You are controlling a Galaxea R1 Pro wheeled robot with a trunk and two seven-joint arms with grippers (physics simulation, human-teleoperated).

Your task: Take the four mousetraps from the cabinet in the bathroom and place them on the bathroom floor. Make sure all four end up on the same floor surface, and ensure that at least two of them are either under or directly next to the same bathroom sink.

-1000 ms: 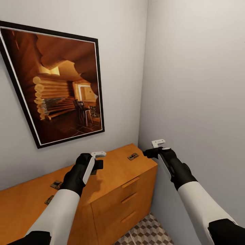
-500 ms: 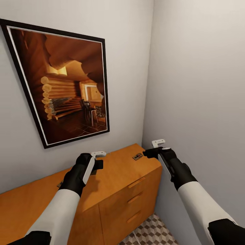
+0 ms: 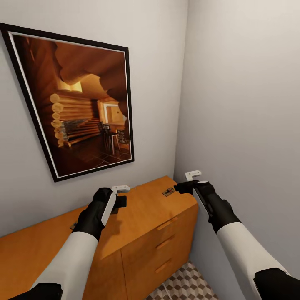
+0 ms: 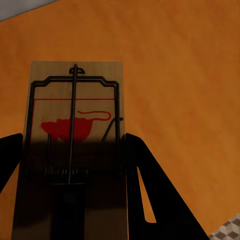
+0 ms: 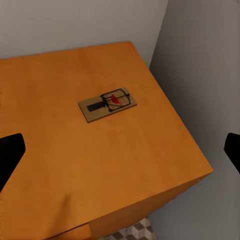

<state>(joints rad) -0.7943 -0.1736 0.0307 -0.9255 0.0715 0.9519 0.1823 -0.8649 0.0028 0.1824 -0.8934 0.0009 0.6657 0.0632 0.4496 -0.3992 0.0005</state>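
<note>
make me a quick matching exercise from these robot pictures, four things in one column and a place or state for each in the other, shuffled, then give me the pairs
Things:
1. left gripper
2. right gripper
3. framed picture
4. cabinet

Places or states:
A. hangs on the wall above the cabinet
B. fingers either side of a mousetrap
C. open, above a mousetrap near the cabinet's corner
D. orange-brown, stands on the cube-patterned floor

Pairs: 1-B, 2-C, 3-A, 4-D

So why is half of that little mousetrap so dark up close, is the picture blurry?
Left wrist view: sharp, but shade darkens the near half of the mousetrap between the left gripper fingers. Right wrist view: another mousetrap evenly lit, slightly soft. Head view: the cabinet shows a faint arm shadow, no glare.
</note>
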